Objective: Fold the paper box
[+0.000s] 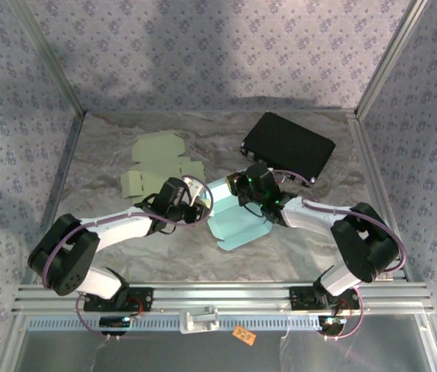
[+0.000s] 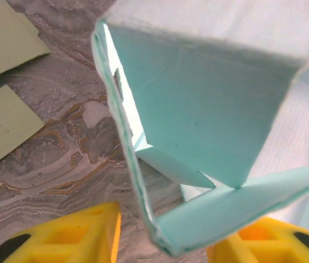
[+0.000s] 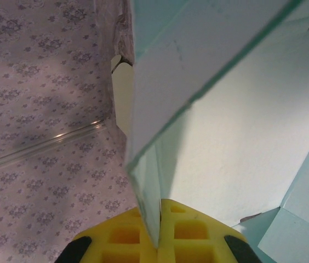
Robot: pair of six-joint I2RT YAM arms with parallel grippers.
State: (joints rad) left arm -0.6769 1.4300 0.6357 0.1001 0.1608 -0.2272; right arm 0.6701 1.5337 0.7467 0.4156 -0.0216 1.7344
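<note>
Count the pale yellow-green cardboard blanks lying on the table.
1. The blank lies left of the black box. Another could hide under the teal box.

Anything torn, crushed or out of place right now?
Nothing stands out. The teal paper box is half-folded, one panel pinched in the right fingers; the pale green blank lies flat; the black box sits intact, angled to the walls.
</note>
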